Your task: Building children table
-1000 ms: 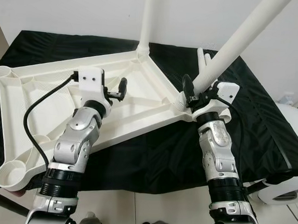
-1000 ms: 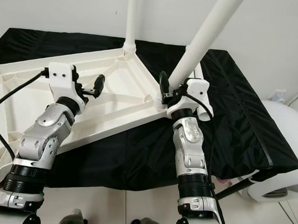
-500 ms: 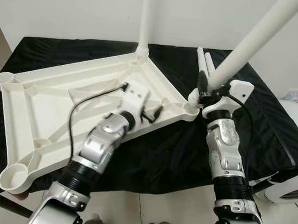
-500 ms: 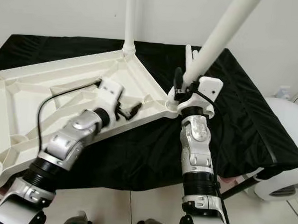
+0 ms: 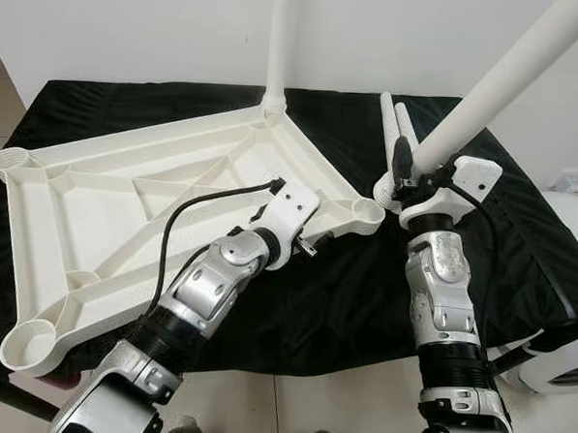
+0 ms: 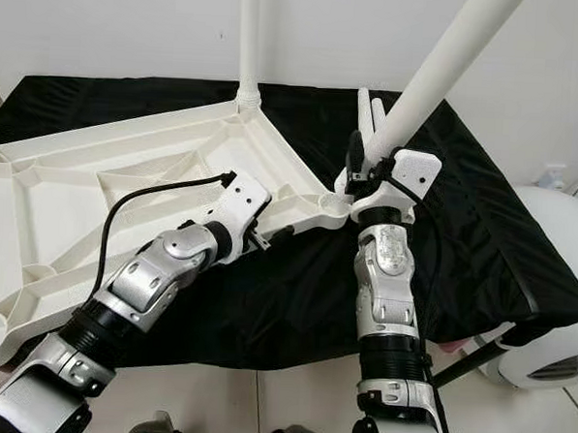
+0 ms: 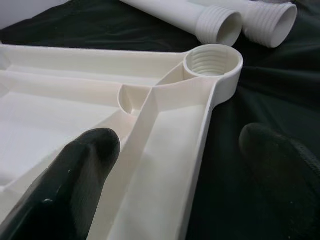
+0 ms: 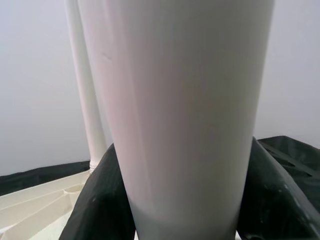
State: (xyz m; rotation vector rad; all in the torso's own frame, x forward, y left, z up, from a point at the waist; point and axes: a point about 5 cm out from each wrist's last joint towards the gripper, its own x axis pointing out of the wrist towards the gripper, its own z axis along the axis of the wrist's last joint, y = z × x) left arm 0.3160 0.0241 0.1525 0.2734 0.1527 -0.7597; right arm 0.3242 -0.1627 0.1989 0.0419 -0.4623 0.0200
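still, the leg [image 5: 490, 86] in the right jaws [image 5: 408, 174], upper right, tilted beside the tabletop [image 5: 96, 206] socket [image 7: 212, 62]; it could cross-thread. left jaws [image 5: 312, 245] apart over the rim.

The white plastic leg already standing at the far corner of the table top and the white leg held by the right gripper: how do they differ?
The far white plastic leg stands upright, seated in its corner socket; the white leg in the right gripper leans, its lower end beside the near corner socket, not seated. Nothing holds the far leg; the right gripper clamps the leaning one. Both are plain white tubes.
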